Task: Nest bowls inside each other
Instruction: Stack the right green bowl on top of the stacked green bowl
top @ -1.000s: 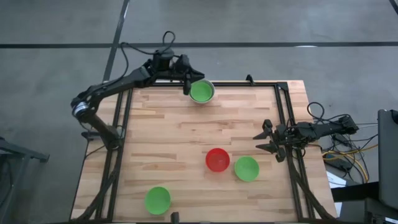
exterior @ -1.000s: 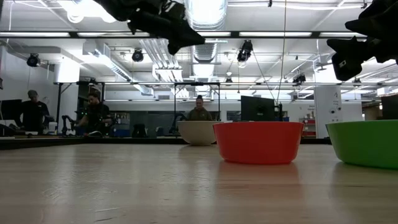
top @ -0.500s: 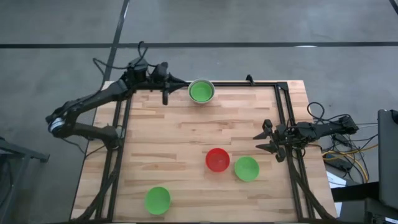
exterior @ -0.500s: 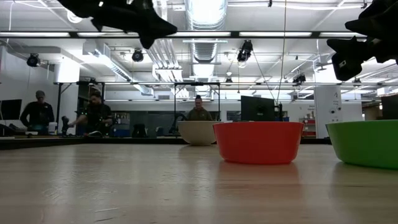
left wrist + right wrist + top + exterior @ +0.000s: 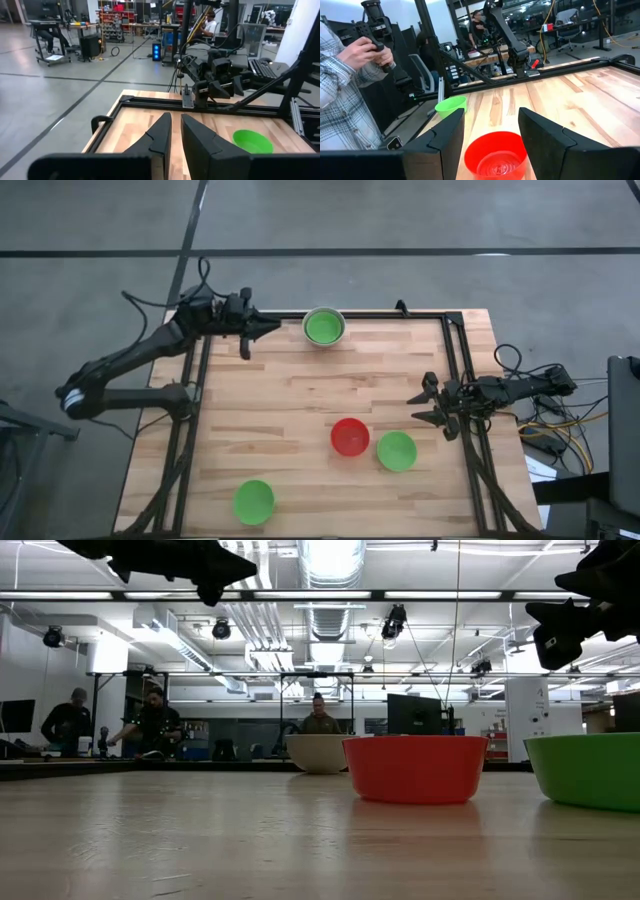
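Note:
A green bowl sits inside a white bowl (image 5: 324, 327) at the table's far edge; only the white bowl's side (image 5: 318, 753) appears in the low view. The red bowl (image 5: 350, 436) and a green bowl (image 5: 397, 450) stand side by side right of centre. Another green bowl (image 5: 253, 501) stands near the front left. My left gripper (image 5: 262, 329) hovers level over the far left corner, left of the nested pair, its fingers (image 5: 162, 131) a narrow gap apart and empty. My right gripper (image 5: 420, 402) waits open at the right edge, facing the red bowl (image 5: 495, 157).
A black metal frame (image 5: 455, 360) runs along the table's edges, with a clamp (image 5: 401, 307) on the far rail. A person (image 5: 345, 85) holding a controller stands beyond the table's near left. The wood in the table's middle (image 5: 300, 390) is bare.
My left gripper has drawn back from the nested bowls' left rim toward the table's left edge, staying level and at about the same height. The bowls have not moved.

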Controlling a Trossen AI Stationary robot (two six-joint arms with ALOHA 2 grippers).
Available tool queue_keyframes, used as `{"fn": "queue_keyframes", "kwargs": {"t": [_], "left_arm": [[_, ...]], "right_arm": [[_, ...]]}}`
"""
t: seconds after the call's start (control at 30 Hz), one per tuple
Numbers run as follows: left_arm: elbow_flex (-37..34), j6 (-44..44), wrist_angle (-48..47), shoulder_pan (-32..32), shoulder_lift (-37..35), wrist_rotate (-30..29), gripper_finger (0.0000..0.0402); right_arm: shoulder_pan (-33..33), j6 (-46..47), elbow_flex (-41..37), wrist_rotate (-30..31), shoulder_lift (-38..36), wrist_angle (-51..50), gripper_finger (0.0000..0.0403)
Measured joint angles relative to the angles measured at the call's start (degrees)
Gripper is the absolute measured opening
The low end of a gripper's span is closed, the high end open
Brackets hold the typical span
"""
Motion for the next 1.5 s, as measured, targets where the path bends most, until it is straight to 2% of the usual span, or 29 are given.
{"fn": "queue_keyframes", "kwargs": {"t": [0.6, 0.9, 1.2, 1.5], "left_arm": [[-0.38, -0.62, 0.39, 0.0, -0.93, -0.07, 0.0044], [-1.69, 0.75, 0.23, 0.0, -4.36, 0.12, 0.0044], [-3.02, 0.19, 0.06, -0.02, -8.23, 7.93, 0.0044], [-3.02, -0.24, 0.17, -0.02, -8.62, 8.95, 0.0044]], "right_arm": [[0.0, 0.0, 0.0, 0.0, 0.0, 0.0, 0.0183], [-0.02, 0.0, 0.0, 0.02, 0.0, 0.0, 0.0183], [-0.02, 0.0, 0.0, 0.0, 0.0, 0.01, 0.0183], [-0.02, 0.0, 0.0, 0.01, 0.02, 0.0, 0.0183]]}}
